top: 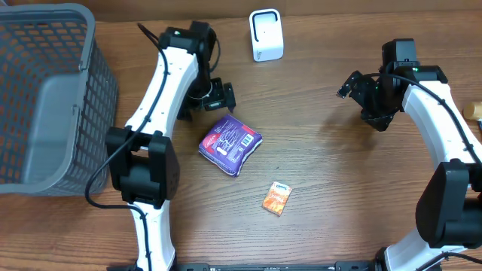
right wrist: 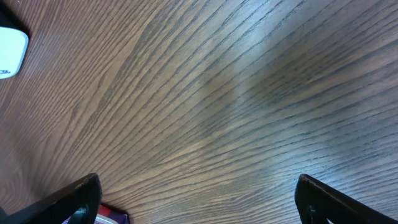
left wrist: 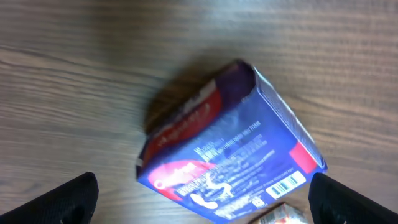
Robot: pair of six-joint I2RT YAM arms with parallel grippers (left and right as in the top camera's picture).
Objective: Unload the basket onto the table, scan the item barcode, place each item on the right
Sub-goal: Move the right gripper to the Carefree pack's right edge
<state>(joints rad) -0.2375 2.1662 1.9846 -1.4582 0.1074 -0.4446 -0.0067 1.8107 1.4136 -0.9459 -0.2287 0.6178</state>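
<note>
A purple and blue packet (top: 230, 144) lies flat on the wooden table near its middle. In the left wrist view the packet (left wrist: 230, 143) shows its printed face up, with a white barcode label (left wrist: 286, 185) near one corner. My left gripper (top: 220, 98) hangs just behind and above it, open (left wrist: 202, 202), holding nothing. A small orange sachet (top: 276, 198) lies in front of the packet. The white scanner (top: 266, 35) stands at the back centre. My right gripper (top: 352, 84) is open over bare table (right wrist: 205, 202) at the right.
A large grey mesh basket (top: 45, 98) fills the left side of the table. The scanner's corner (right wrist: 9, 50) shows at the left edge of the right wrist view. A tan object (top: 474, 110) peeks in at the right edge.
</note>
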